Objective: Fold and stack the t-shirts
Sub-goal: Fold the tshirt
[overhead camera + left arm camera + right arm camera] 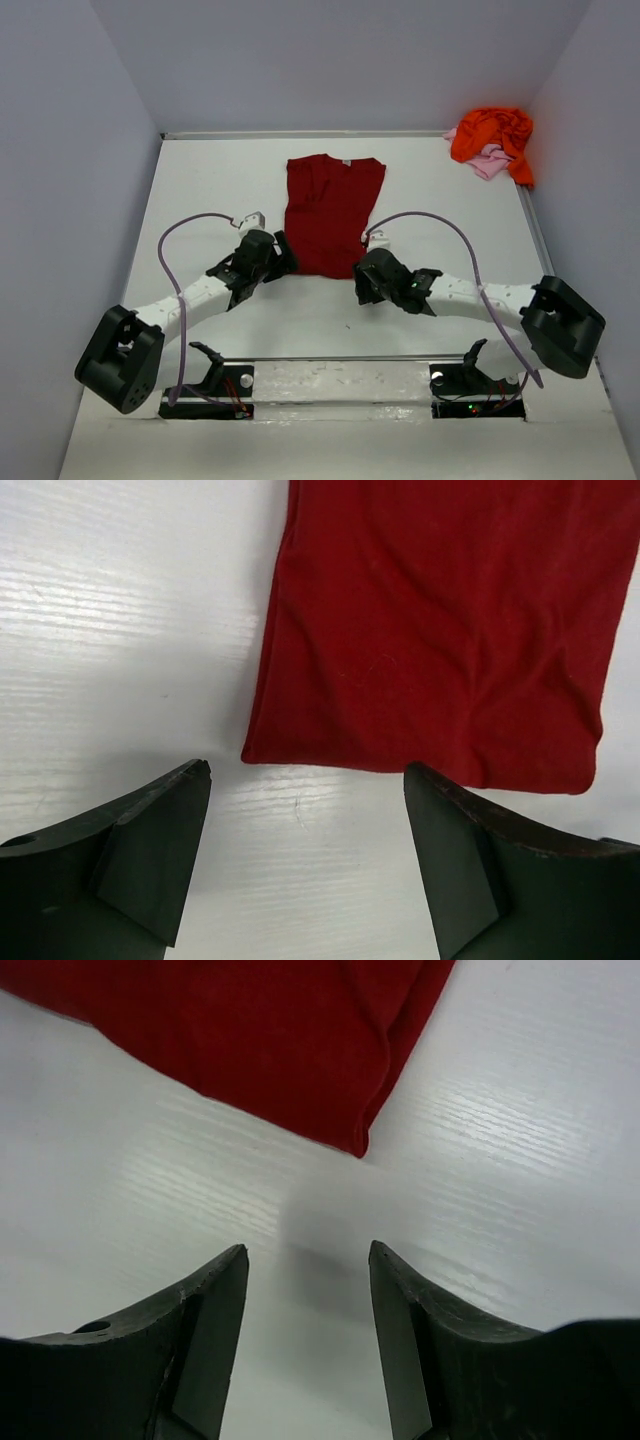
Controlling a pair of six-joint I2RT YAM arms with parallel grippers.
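A dark red t-shirt (331, 212) lies flat in the middle of the table, folded into a long narrow shape, sleeves tucked in. My left gripper (282, 252) stands open just off its near left corner (262, 750), nothing between the fingers. My right gripper (362, 281) is open too, just short of the shirt's near right corner (355, 1145), apart from the cloth. An orange t-shirt (492, 134) lies crumpled in the far right corner on top of a pale pink t-shirt (490, 163).
White walls close the table on the left, back and right. A metal rail (350, 358) runs along the near edge by the arm bases. Purple cables loop above each arm.
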